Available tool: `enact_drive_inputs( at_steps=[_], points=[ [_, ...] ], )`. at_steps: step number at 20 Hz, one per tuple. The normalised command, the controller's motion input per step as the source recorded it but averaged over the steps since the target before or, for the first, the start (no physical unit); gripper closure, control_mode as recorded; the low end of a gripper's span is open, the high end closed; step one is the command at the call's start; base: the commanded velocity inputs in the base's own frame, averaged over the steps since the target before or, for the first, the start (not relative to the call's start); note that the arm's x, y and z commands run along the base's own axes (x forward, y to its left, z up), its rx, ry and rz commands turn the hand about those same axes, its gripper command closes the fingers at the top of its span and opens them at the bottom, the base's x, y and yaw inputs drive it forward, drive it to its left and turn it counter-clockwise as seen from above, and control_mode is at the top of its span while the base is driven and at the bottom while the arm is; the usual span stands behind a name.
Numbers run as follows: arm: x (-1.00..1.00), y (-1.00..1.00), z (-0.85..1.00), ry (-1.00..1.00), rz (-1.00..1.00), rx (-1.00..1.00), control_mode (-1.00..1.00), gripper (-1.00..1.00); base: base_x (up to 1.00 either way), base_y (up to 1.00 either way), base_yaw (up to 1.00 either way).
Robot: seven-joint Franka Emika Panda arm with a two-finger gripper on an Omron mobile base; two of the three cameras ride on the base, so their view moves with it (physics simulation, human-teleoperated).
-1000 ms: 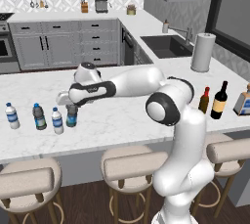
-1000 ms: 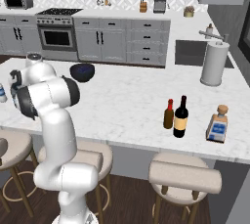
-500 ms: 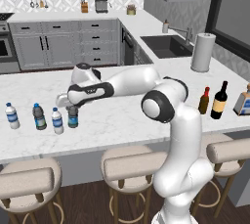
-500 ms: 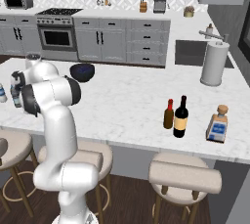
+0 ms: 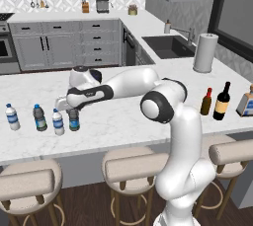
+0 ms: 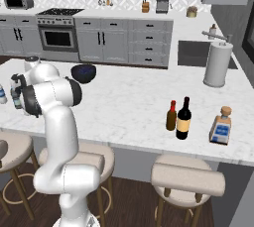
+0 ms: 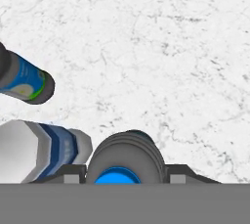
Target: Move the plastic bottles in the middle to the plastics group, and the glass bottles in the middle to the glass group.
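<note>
Here the gripper (image 5: 73, 113) sits over the darker blue-grey plastic bottle (image 5: 74, 121), which stands upright on the marble counter (image 5: 123, 121) at the right end of a row of four small water bottles. In the hand view the bottle's blue cap lies between the two finger tips (image 7: 73, 171), with the jaws part-open and set to either side of its shoulder; they appear closed on it, though actual contact cannot be confirmed.

A bottle of this type is judged light, thin-walled and slightly yielding, with a smooth label that may slip. Hold should be taken at the stiff shoulder or neck just below the cap, with moderate squeeze.

The clear-white bottle (image 5: 58, 123) stands just beside it, so clearance on that side is small. The bottle's base is hidden beneath the hand in the hand view. In the right base view most of the row is out of frame. The wine bottle (image 5: 222, 101) stands well apart, beside the red-capped brown bottle (image 5: 206, 102).
</note>
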Motion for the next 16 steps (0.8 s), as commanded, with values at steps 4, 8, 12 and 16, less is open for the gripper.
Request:
enact_drive_inputs(
  at_steps=[4, 8, 12, 16],
  points=[
    [0.0, 0.0, -0.22, 0.0, 0.0, 0.0, -1.0, 1.0, 0.0, 0.0, 0.0],
    [0.0, 0.0, -0.13, 0.0, 0.01, 0.0, -1.0, -1.0, 0.0, 0.0, 0.0],
    [-0.04, 0.0, 0.16, -0.04, 0.0, 0.0, -1.0, -1.0, 0.0, 0.0, 0.0],
    [-0.06, 0.0, 0.5, -0.15, 0.0, 0.01, -1.0, -1.0, 0.0, 0.0, 0.0]
  ],
)
